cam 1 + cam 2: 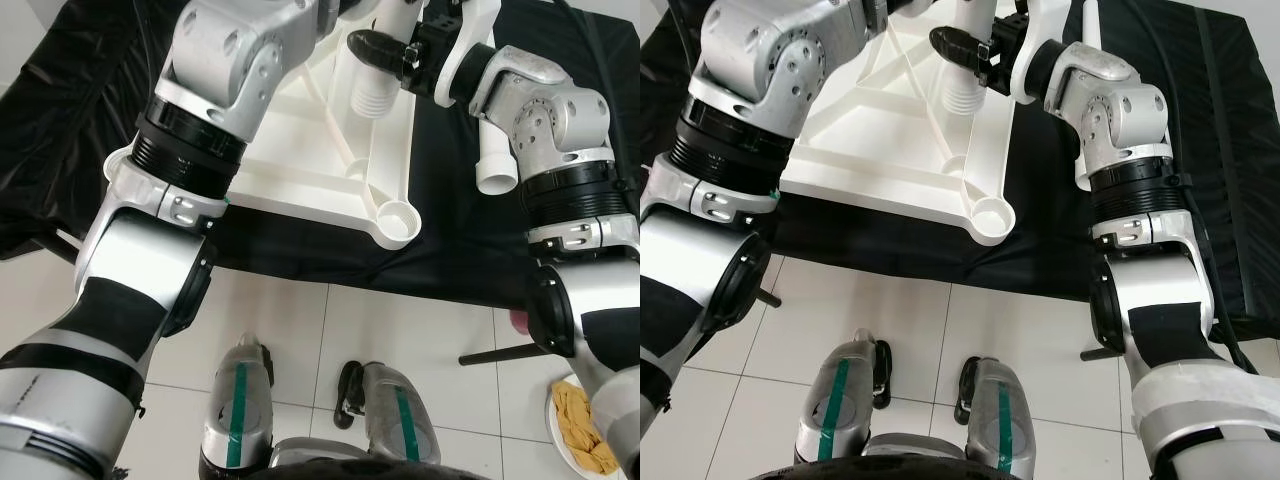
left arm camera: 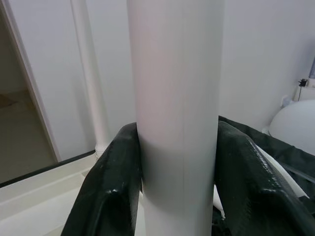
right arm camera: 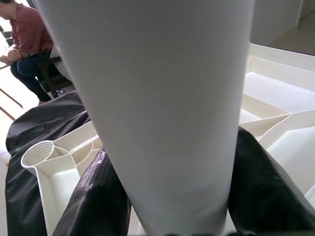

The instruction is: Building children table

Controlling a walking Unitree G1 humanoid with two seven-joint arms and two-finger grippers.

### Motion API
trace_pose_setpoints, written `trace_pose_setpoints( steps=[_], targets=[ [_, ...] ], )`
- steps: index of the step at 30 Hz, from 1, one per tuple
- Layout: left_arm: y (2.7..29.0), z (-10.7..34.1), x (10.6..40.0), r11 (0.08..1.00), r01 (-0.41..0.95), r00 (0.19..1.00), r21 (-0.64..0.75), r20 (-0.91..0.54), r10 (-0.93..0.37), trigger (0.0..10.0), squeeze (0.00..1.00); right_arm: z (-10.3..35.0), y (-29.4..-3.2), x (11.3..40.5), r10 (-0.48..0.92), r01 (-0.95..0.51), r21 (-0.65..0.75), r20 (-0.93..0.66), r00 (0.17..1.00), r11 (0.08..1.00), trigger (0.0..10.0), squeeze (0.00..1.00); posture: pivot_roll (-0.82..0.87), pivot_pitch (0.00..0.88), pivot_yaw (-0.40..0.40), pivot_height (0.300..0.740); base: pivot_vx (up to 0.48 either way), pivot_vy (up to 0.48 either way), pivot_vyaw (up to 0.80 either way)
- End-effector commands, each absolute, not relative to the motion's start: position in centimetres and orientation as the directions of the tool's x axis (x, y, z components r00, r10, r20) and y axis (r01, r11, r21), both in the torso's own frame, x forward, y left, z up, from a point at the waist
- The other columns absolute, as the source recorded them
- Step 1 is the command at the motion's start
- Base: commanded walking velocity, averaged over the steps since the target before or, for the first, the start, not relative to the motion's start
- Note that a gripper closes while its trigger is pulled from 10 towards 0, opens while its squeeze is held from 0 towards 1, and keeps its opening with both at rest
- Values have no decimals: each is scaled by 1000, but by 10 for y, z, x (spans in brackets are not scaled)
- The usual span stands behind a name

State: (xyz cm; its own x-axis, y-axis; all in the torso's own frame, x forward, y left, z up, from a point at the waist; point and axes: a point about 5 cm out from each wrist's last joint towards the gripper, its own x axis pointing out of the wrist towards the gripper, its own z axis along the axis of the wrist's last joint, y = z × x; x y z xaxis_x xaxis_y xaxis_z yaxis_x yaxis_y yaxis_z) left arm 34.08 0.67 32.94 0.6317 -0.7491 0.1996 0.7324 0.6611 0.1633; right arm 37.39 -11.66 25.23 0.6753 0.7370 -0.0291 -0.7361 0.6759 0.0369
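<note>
Both grippers clamp the same white plastic table leg above the upturned white plastic tabletop [image 1: 330, 170], which lies on black cloth [image 1: 470, 250]. The right gripper [image 1: 385, 50] holds a ribbed-end leg [image 1: 375, 85] over the tabletop's middle; the left gripper [image 2: 177, 182] pinches the same leg [image 2: 177, 98]. Best, probably, to keep the threaded end square over the near corner socket [image 1: 400, 218] before pressing and twisting. A loose leg [image 1: 495, 160] lies just beside the tabletop.

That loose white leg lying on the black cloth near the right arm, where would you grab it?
On its smooth round shaft, not the open end. The spare table leg lies on the black cloth, partly hidden behind the right arm, so I would likely come down from above, fingers astride its width. Both grippers already hold another leg this way.
</note>
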Motion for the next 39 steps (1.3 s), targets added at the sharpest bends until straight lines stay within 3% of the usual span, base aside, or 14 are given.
trace_pose_setpoints(
  steps=[1,3,4,10,12,13,14,16,17,19,21,25,34,39],
  targets=[
    [-9,325,322,401,894,378,199,148,-914,10000,451,257,-122,376,715,-714,45,-8,699,698,0,0,77,35,-20,740,0,0,0],
    [-10,324,321,397,901,373,178,153,-915,10000,451,256,-121,375,713,-712,48,-6,701,701,0,0,77,36,-20,740,0,0,0],
    [-11,324,320,390,908,367,151,159,-916,10000,1000,255,-121,375,711,-710,50,-5,703,702,0,0,77,36,-19,740,0,0,0],
    [-10,325,320,389,915,368,106,169,-914,10000,1000,254,-122,376,695,-694,67,14,719,717,0,0,77,39,-17,740,0,0,0],
    [-5,335,321,362,926,377,-103,242,-894,10000,1000,250,-126,377,623,-627,147,72,779,765,0,0,80,41,-16,740,0,0,0],
    [-5,335,321,362,926,377,-103,242,-894,10000,1000,250,-126,377,623,-627,147,72,779,765,0,0,80,41,-16,740,0,0,0],
    [-2,338,321,346,918,389,-192,277,-879,10000,769,247,-129,377,586,-591,183,88,806,785,3961,0,79,42,-15,740,0,0,0],
    [-2,338,321,346,918,389,-192,277,-879,10000,769,247,-129,377,586,-591,183,88,806,785,3961,0,79,42,-15,740,0,0,0],
    [3,339,323,330,903,407,-274,309,-859,10000,0,244,-132,377,556,-562,211,94,826,800,10000,0,78,41,-14,740,0,0,0],
    [3,339,323,330,903,407,-274,309,-859,10000,0,244,-132,377,556,-562,211,94,826,800,10000,0,78,41,-14,740,0,0,0],
    [28,331,332,364,846,502,-389,351,-791,10000,0,232,-142,374,474,-482,252,96,875,839,10000,0,82,38,-23,740,0,0,0],
    [33,327,332,383,837,520,-390,351,-779,10000,0,230,-145,373,455,-463,254,93,885,849,10000,0,84,38,-26,740,0,0,0],
    [57,297,332,519,798,597,-307,286,-749,10000,0,225,-156,370,354,-365,239,88,931,900,10000,0,82,37,-31,740,0,0,0],
    [76,262,328,687,715,696,-127,226,-682,10000,0,226,-160,364,314,-337,212,136,940,917,10000,0,84,36,-35,740,0,0,0]
  ],
)
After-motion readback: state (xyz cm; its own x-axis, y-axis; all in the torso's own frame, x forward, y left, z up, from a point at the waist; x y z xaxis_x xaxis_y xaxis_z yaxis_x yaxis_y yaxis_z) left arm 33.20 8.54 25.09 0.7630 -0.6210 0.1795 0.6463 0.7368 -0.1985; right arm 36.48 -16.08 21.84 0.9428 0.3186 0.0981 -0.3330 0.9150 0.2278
